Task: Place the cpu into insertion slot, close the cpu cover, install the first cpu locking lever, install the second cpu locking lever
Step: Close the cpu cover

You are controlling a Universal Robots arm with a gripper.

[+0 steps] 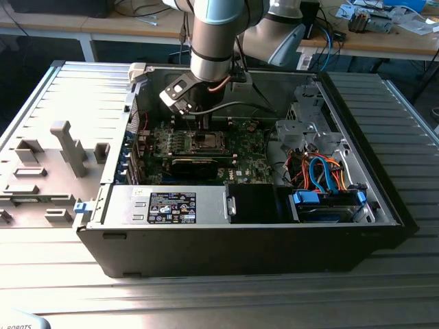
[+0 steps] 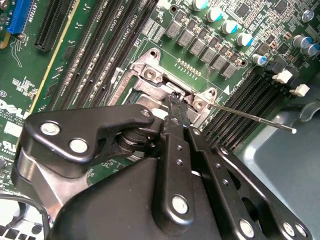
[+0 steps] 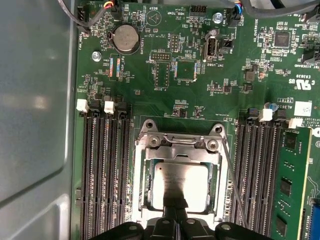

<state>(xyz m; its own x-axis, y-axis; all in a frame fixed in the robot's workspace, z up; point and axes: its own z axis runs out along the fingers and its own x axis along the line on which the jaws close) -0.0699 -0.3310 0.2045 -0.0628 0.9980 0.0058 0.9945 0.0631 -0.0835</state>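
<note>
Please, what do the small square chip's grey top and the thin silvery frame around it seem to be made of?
The small square chip's dull silver-grey top looks like metal with a matt, brushed finish: its reflection is soft and blurred. The thin silvery square frame around it looks like bare stamped sheet metal, probably steel: it shows bright glints and crisp bent edges.

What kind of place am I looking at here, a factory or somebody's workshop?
Most likely a robotics lab or test workshop: a robot arm reaches into an open computer case on a ribbed metal table, with cluttered wooden workbenches behind.
</note>
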